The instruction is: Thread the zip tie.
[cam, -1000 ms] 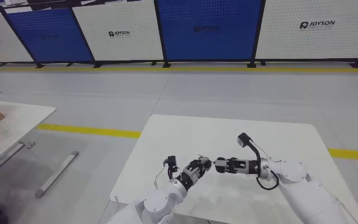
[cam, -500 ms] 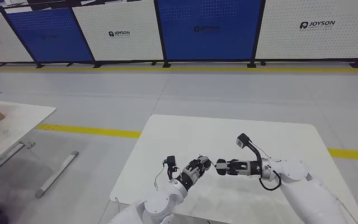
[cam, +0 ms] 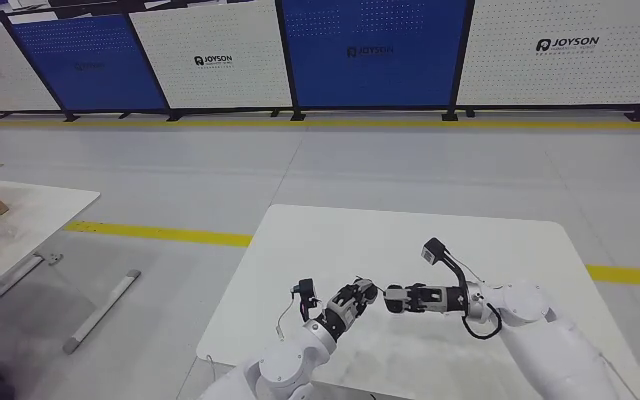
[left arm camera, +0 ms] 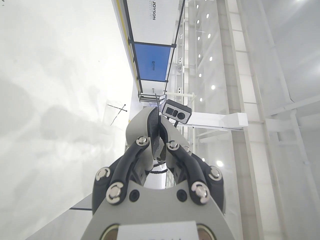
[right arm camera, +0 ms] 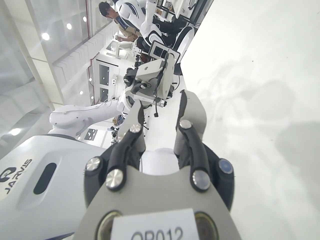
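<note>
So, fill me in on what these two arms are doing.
The left gripper is shut on a thin black zip tie, whose end sticks out past its fingertips. The right gripper faces it above the white table, open and empty, close to the tie but not touching it. Nothing looks threaded yet.

This is a robotics test hall, an industrial lab rather than a home. A row of blue and white perforated partition panels (cam: 375, 50) on black feet fences a smooth grey floor (cam: 300, 165) marked with a yellow safety line (cam: 160, 233). Plain white tabletops (cam: 330, 240) serve as work stations. Rows of round ceiling lamps (left arm camera: 200, 56) hang under a high white roof, and another white humanoid robot (right arm camera: 132, 8) stands at a far bench.
</note>
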